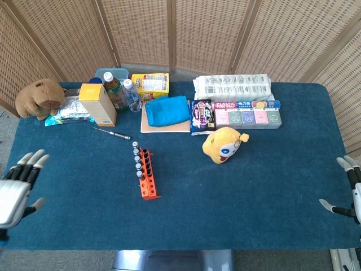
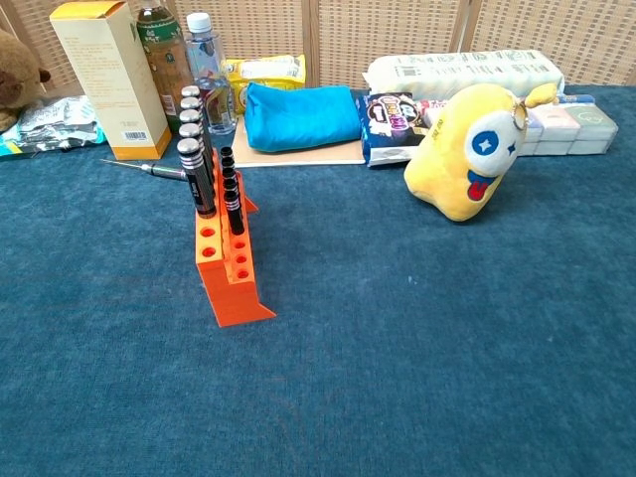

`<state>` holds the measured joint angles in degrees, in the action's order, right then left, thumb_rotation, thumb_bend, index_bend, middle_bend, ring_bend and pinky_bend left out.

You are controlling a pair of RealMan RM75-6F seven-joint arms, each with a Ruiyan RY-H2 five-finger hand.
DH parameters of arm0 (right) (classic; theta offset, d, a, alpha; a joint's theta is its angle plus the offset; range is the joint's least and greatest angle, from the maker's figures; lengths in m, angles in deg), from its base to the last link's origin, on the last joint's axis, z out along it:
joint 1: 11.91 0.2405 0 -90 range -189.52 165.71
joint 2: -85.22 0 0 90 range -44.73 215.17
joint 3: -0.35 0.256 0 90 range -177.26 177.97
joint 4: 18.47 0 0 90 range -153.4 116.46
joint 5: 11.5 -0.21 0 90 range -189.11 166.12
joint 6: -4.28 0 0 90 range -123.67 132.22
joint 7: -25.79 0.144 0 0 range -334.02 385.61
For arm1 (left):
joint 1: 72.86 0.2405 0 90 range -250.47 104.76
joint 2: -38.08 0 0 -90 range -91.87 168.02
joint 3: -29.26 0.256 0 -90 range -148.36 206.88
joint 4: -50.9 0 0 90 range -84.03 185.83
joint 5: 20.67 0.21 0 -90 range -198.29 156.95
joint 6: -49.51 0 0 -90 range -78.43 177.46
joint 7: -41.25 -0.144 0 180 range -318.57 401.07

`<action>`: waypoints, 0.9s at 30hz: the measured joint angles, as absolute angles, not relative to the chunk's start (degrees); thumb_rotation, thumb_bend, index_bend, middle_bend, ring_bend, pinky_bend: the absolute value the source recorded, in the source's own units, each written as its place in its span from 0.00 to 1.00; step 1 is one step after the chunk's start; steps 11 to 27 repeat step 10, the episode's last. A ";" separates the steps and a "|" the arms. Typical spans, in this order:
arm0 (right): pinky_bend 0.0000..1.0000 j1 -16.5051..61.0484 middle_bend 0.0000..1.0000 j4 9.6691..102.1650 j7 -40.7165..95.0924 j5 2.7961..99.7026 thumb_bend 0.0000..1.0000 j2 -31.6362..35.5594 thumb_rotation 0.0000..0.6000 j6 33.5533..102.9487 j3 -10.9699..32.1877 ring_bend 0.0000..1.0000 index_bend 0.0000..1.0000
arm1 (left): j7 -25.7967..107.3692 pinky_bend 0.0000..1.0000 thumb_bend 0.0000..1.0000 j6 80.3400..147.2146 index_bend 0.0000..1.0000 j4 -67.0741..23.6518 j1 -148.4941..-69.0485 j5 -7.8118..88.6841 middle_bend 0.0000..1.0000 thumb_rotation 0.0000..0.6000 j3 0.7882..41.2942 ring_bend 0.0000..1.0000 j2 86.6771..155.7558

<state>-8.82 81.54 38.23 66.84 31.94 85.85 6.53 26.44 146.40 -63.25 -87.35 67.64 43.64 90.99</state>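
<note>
While empty and spread, left hand (image 1: 16, 189) well apart from orange rack (image 1: 148, 176).

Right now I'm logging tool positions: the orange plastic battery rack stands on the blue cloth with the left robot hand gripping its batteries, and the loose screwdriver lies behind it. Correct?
Not quite. The left robot hand grips nothing: the head view shows it open at the table's near left edge, far from the orange plastic battery rack. The rack does stand on the blue cloth, and the loose screwdriver does lie behind it.
</note>
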 measured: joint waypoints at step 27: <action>0.00 -9.48 0.05 81.57 38.12 66.36 0.00 32.04 1.00 86.86 6.86 0.01 0.09 | 32.70 0.22 0.18 152.91 0.00 -50.96 -78.55 71.98 0.01 1.00 43.30 0.04 98.68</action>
